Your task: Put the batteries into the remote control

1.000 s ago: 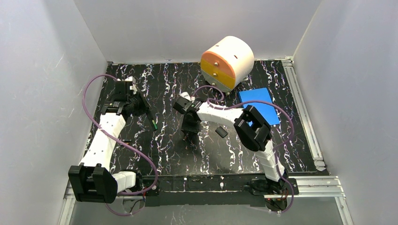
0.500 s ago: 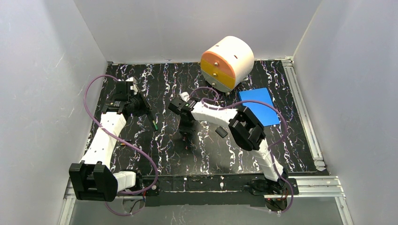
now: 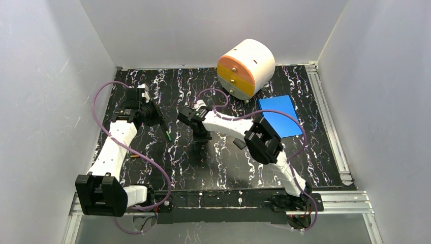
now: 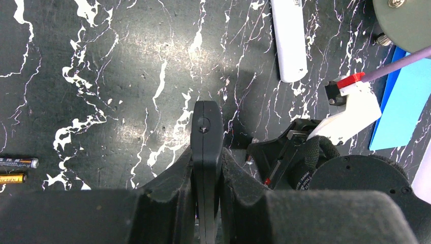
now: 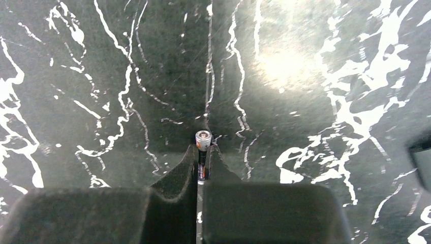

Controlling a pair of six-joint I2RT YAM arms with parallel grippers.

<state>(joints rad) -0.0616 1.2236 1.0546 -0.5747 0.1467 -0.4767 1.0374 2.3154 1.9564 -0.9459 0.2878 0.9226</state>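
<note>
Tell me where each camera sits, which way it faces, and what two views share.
Top external: above and behind the bases, looking down and forward at the marbled mat; left arm and right arm show whole.
Left wrist: on the left arm, looking down past the left tool, shut on a black remote; its fingers show.
Right wrist: on the right arm, looking down at the mat; the right tool pinches a battery.
Shared: top and left wrist both show the blue sheet.

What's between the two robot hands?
Nothing: in the top view, only bare marbled tabletop separates the left gripper, holding the remote, from the right gripper, holding a battery.
</note>
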